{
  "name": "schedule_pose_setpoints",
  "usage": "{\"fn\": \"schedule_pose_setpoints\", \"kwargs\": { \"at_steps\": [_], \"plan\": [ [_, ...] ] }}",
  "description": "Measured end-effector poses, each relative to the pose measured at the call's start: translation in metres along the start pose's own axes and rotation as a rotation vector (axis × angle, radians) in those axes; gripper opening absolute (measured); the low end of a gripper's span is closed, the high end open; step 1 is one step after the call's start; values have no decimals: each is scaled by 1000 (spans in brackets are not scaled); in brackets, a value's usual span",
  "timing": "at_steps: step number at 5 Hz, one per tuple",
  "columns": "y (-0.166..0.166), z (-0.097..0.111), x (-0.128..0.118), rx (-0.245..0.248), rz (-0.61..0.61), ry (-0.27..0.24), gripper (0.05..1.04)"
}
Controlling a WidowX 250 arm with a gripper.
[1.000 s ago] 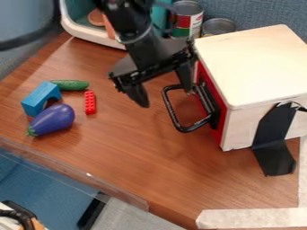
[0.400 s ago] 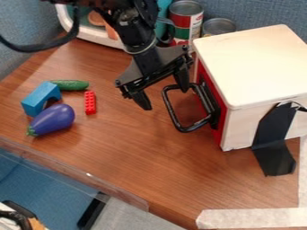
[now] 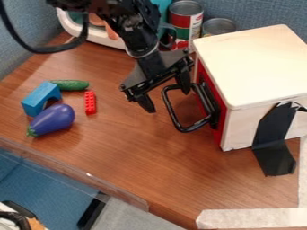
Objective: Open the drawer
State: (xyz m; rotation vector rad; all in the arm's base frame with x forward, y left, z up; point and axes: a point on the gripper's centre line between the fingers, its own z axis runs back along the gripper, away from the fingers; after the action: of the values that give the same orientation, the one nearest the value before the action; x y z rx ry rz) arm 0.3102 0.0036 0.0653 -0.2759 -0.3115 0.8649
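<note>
Left of the gripper [image 3: 168, 101] and well apart from it lie a blue arch block [image 3: 39, 97], a purple eggplant [image 3: 53, 120], a green cucumber [image 3: 72, 85] and, nearer, a red brick [image 3: 90, 102]. The gripper is open, its two fingers spread near the upper end of the black handle [image 3: 173, 116]. Just right of it stands the drawer's red front [image 3: 221, 128], on the pale box [image 3: 258, 67]; farther right hangs black tape [image 3: 273, 130].
</note>
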Motion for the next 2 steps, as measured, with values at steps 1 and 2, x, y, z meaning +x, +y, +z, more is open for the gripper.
{"fn": "schedule_pose_setpoints", "kwargs": {
  "at_steps": [1,2],
  "plan": [
    [2,-11,-3,16,-4,15,999],
    [2,-21,-8,27,-7,28,999]
  ]
}}
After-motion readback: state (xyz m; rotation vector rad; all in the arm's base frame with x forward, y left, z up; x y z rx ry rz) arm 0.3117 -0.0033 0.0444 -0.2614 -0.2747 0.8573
